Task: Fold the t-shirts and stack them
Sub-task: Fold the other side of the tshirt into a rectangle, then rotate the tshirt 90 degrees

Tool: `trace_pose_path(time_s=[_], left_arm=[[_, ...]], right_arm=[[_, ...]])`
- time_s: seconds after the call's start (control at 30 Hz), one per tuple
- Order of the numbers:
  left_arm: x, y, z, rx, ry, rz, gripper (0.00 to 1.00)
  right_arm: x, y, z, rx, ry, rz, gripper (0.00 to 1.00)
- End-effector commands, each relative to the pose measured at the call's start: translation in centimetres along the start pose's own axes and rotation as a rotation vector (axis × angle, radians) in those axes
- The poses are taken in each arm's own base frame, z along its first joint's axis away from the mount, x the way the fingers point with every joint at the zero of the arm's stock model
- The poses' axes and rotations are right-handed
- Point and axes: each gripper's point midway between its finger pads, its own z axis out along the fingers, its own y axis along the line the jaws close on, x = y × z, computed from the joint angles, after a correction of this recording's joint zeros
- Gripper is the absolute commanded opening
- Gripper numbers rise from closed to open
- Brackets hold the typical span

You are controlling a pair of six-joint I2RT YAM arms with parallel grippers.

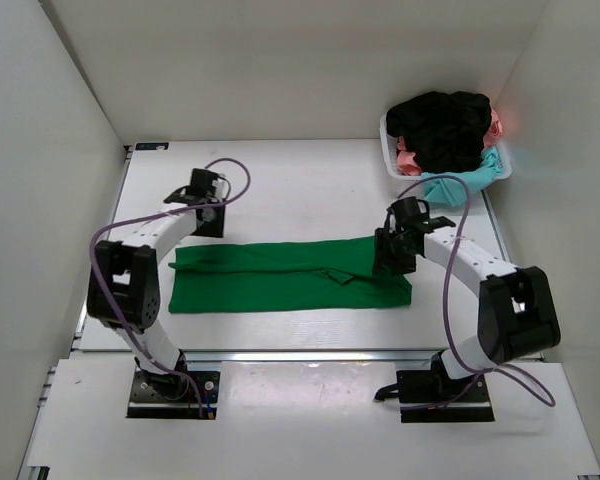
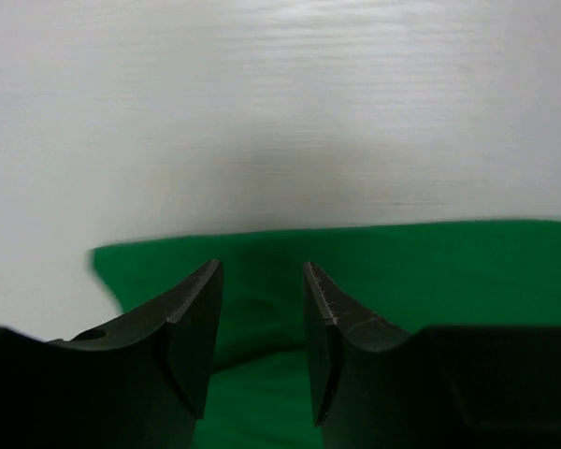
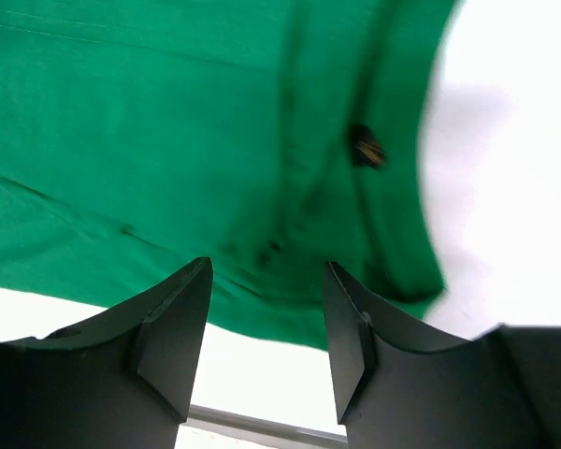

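left gripper spread, above green t-shirt left end | right gripper spread, above right end | white table, white walls

No text, number, brand or sign can be read in any of the views. The only thing resembling a label is a small dark tag on the green t-shirt, seen from the right wrist near the cloth's edge. It carries faint brownish marks, but they are too blurred to make out as letters or figures.
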Motion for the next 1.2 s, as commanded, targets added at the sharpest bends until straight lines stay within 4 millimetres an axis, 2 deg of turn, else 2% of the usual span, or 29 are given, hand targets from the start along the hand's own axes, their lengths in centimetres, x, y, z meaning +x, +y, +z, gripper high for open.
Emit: trace_pose_path(time_s=[0.0, 0.1, 0.13, 0.17, 0.2, 0.23, 0.27, 0.3, 0.33, 0.37, 0.4, 0.43, 0.47, 0.5, 0.53, 0.57, 0.63, 0.7, 0.73, 0.77, 0.83, 0.87, 0.9, 0.93, 0.97, 1.0, 1.07, 1.13, 1.17], left_arm=[[0.8, -5.3, 0.9, 0.136, 0.030, 0.045, 0.50], [4.0, -7.3, 1.5, 0.172, 0.130, 0.020, 0.49], [5.3, -7.9, 1.7, 0.183, 0.185, -0.019, 0.48], [6.5, -8.0, 1.4, 0.191, 0.230, -0.027, 0.46], [7.8, -8.1, 1.1, 0.191, 0.282, -0.041, 0.46], [8.4, -8.2, 0.9, 0.190, 0.307, -0.045, 0.46], [9.5, -8.2, 0.4, 0.182, 0.352, -0.041, 0.46], [10.4, -8.4, -0.1, 0.190, 0.395, -0.048, 0.45], [11.0, -9.0, -0.6, 0.204, 0.416, -0.032, 0.43], [12.1, -10.0, -1.6, 0.243, 0.469, -0.021, 0.42], [12.8, -10.7, -2.5, 0.286, 0.509, -0.026, 0.42], [13.6, -11.8, -3.2, 0.327, 0.541, -0.002, 0.40], [14.5, -13.6, -4.7, 0.409, 0.597, 0.015, 0.39], [15.6, -15.2, -6.4, 0.480, 0.662, 0.032, 0.39], [15.2, -16.4, -7.5, 0.532, 0.673, 0.034, 0.38], [14.8, -17.2, -8.4, 0.551, 0.676, 0.045, 0.38], [12.6, -18.2, -10.0, 0.586, 0.626, -0.005, 0.39], [8.9, -18.4, -10.8, 0.624, 0.529, -0.111, 0.40], [6.7, -18.3, -11.5, 0.651, 0.462, -0.178, 0.41], [5.0, -17.7, -11.6, 0.648, 0.418, -0.257, 0.41], [0.6, -15.7, -10.7, 0.648, 0.275, -0.379, 0.40], [-0.8, -15.3, -10.2, 0.636, 0.228, -0.403, 0.39], [-2.4, -14.6, -10.2, 0.633, 0.186, -0.419, 0.40], [-4.1, -14.8, -9.6, 0.653, 0.162, -0.416, 0.39], [-4.6, -14.9, -7.9, 0.645, 0.171, -0.421, 0.40], [-6.7, -15.9, -8.3, 0.695, 0.124, -0.403, 0.40], [-8.7, -18.6, -5.7, 0.750, 0.121, -0.367, 0.39], [-12.3, -21.1, -5.5, 0.802, 0.065, -0.312, 0.38], [-11.4, -22.5, -3.5, 0.798, 0.111, -0.293, 0.37]], right_arm=[[0.0, 1.3, 1.0, 0.025, 0.043, -0.018, 0.48], [0.2, 2.7, 2.9, 0.019, 0.092, -0.032, 0.48], [-1.5, 3.3, 3.5, 0.013, 0.076, -0.032, 0.48], [-1.3, 3.2, 4.9, 0.028, 0.108, -0.039, 0.48], [-3.3, 4.0, 5.1, 0.017, 0.085, -0.039, 0.48], [-3.5, 4.1, 6.7, 0.010, 0.122, -0.034, 0.48], [-5.6, 4.7, 8.0, 0.005, 0.110, -0.039, 0.48], [-8.9, 6.0, 7.7, -0.023, 0.053, -0.039, 0.48], [-9.0, 6.2, 9.3, -0.026, 0.089, -0.051, 0.48], [-12.0, 7.2, 10.2, -0.044, 0.052, -0.073, 0.48], [-15.1, 9.1, 9.5, -0.085, -0.004, -0.089, 0.48], [-17.8, 10.5, 9.8, -0.116, -0.036, -0.117, 0.49], [-17.7, 10.7, 11.6, -0.116, 0.000, -0.140, 0.49], [-20.5, 12.3, 11.4, -0.146, -0.059, -0.171, 0.49], [-23.5, 13.5, 9.4, -0.165, -0.131, -0.175, 0.49], [-23.5, 13.3, 10.2, -0.157, -0.110, -0.175, 0.49], [-27.2, 14.7, 6.9, -0.173, -0.228, -0.181, 0.50], [-28.7, 15.2, 3.4, -0.193, -0.294, -0.176, 0.49], [-28.1, 14.8, 3.5, -0.180, -0.283, -0.177, 0.49], [-29.1, 14.7, 0.7, -0.181, -0.344, -0.177, 0.49], [-26.7, 14.7, -2.2, -0.193, -0.343, -0.188, 0.49], [-24.6, 14.2, -0.8, -0.196, -0.299, -0.177, 0.49], [-24.5, 15.1, -3.6, -0.245, -0.354, -0.187, 0.44], [-21.6, 15.0, -4.2, -0.261, -0.322, -0.183, 0.40], [-19.0, 14.4, -2.6, -0.270, -0.278, -0.186, 0.19], [-18.4, 15.9, -5.0, -0.333, -0.329, -0.212, 0.00], [-12.4, 16.4, -3.1, -0.397, -0.212, -0.237, 0.00], [-8.7, 19.5, -4.4, -0.525, -0.169, -0.319, 0.00], [-6.9, 19.8, -3.7, -0.545, -0.124, -0.325, 0.00]])
